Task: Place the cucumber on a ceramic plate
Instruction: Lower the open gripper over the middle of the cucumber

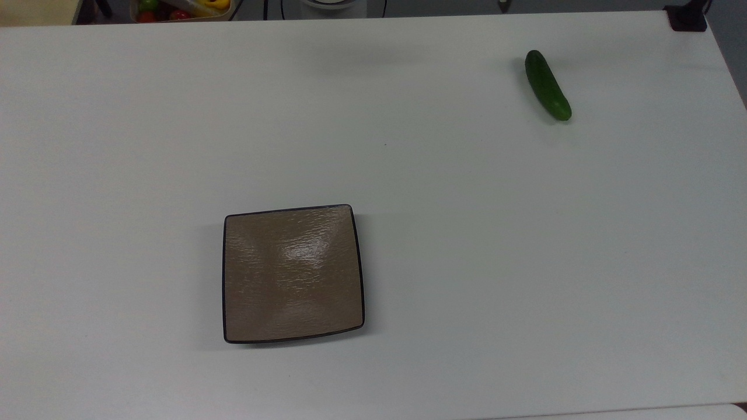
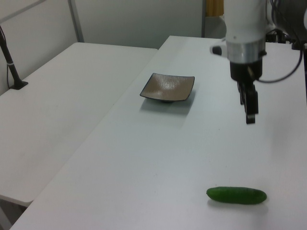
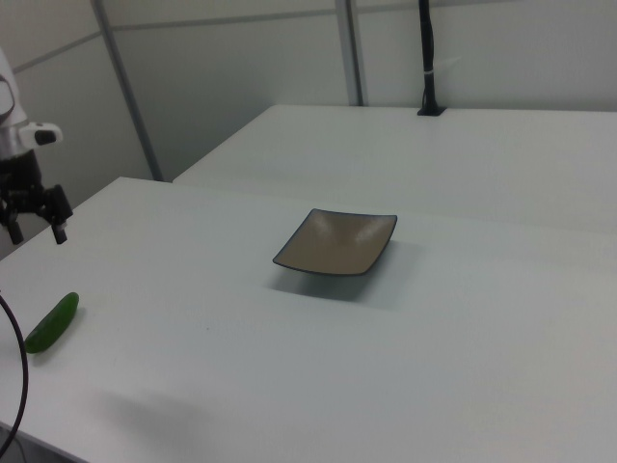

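Note:
The dark green cucumber (image 1: pixel 547 86) lies flat on the white table near the top view's upper right corner, and near the front edge in the left view (image 2: pixel 236 195). The square tan-brown ceramic plate (image 1: pixel 292 274) sits bare towards the middle of the table (image 2: pixel 168 87), far from the cucumber. My gripper (image 2: pixel 249 115) hangs in the air above the table, between plate and cucumber and short of the cucumber. In the right view the gripper (image 3: pixel 37 231) stands open, holding nothing, well above and still short of the cucumber (image 3: pixel 52 322). The plate (image 3: pixel 335 243) is near the right view's middle.
A bin of colourful vegetables (image 1: pixel 181 9) sits beyond the table's far edge at the top view's upper left. A black clamp (image 1: pixel 687 17) holds the upper right corner. A second white table (image 2: pixel 57 105) adjoins on the left view's left. A cable (image 3: pixel 14 386) hangs near the cucumber.

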